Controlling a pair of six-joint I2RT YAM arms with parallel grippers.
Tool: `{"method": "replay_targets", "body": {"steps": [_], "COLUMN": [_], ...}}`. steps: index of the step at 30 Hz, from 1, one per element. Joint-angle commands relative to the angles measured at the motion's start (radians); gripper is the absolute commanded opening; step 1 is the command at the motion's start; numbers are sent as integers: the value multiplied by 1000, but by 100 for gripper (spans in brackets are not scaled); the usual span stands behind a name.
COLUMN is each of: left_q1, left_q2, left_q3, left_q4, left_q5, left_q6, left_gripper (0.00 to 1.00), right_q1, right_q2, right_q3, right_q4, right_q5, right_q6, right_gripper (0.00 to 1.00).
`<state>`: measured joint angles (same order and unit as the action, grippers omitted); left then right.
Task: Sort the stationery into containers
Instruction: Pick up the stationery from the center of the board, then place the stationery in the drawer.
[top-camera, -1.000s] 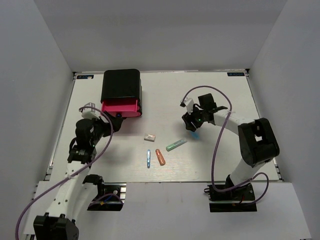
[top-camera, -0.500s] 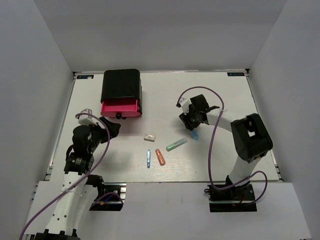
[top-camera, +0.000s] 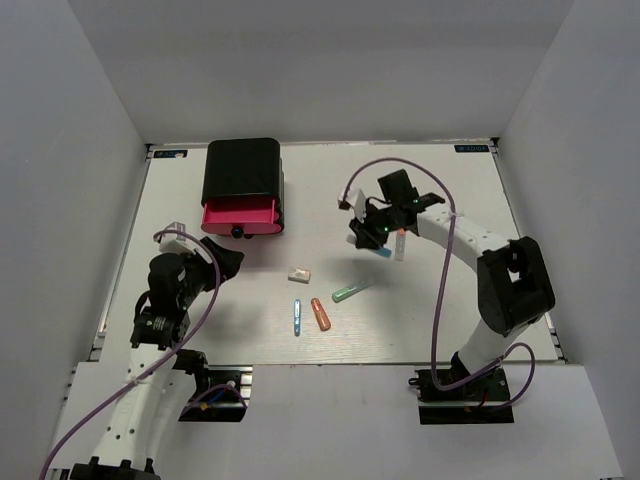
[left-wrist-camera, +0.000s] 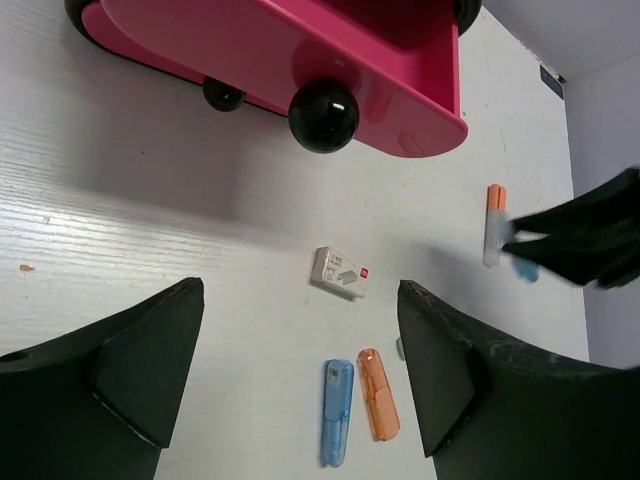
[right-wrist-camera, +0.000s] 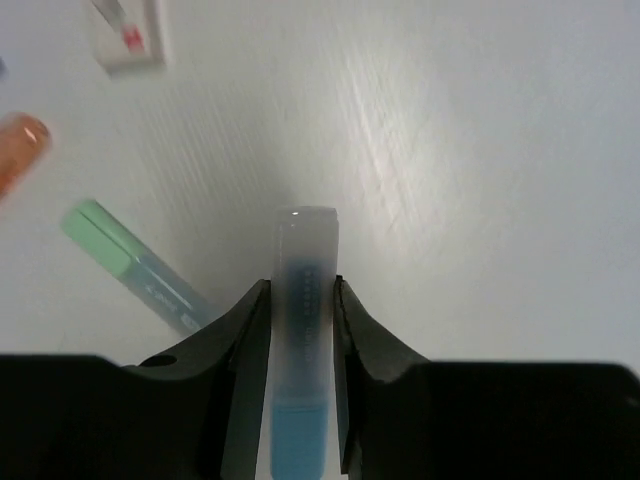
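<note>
Two hands: my right hand is pinching the blue-tipped clear marker, presumably for carrying to the open pink drawer; my left hand is hovering spread nearby.

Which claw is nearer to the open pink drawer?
Left. The left claw is just in front of the open pink drawer; the right claw is far to its right, holding a blue-tipped marker.

Drawer: we note glossy pink plastic.
Knob: shiny black.
Table: matt white, finely grained.
Blue-tipped marker: frosted translucent plastic.
</note>
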<state>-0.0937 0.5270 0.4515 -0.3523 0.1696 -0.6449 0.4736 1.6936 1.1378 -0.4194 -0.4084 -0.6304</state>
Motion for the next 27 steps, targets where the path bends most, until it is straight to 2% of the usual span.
{"method": "replay_targets", "body": {"steps": [1, 4, 7, 10, 13, 21, 27], "left_q1": [3, 3, 3, 3, 3, 3, 3], "left_q2": [-25, -35, -44, -44, -44, -44, -44], "left_q3": [-14, -14, -23, -33, -33, -42, -51], "left_q4": [-10, -19, -19, -19, -19, -19, -30], "left_q5": [13, 13, 13, 13, 13, 4, -15], "left_q6": [-16, -16, -25, -25, -35, -35, -44], "left_gripper": [88, 88, 88, 88, 88, 88, 88], "right_q1": [26, 49, 86, 141, 187, 280, 327], "right_q2": [-80, -60, -25, 26, 78, 267, 390], "right_q3": [196, 324, 422, 481, 502, 612, 703], "right_q4": [-42, -6, 103, 298, 587, 1037, 1070], "right_q5": [-248, -362, -449, -492, -501, -463, -394], "right_q6": [-155, -170, -138, -56, 47, 337, 416], "right_gripper": [7, 7, 6, 6, 6, 3, 4]}}
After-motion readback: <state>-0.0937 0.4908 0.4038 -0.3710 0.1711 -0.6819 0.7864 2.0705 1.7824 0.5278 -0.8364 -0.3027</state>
